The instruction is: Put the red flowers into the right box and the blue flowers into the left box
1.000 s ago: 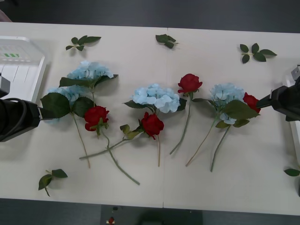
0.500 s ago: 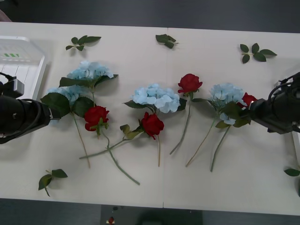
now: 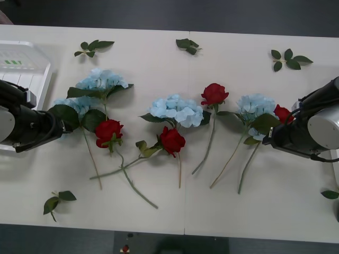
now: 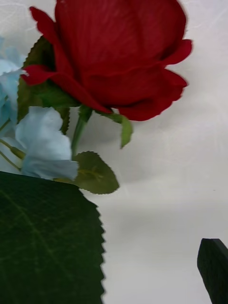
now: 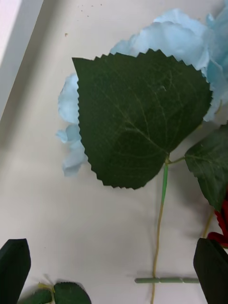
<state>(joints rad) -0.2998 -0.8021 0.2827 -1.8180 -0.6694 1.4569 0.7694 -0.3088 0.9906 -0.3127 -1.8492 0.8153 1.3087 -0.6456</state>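
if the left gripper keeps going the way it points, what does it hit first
Most likely the big green leaf of the leftmost blue hydrangea, lying just ahead of the open left gripper; its height above the leaf is unclear.

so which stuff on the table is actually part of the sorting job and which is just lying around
Part of the job:
- red flowers
- blue flowers
- left box
- left gripper, open
- right gripper, open

Just lying about:
- loose leaf sprigs

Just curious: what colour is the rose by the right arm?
Deep red rose; right wrist view shows it best.
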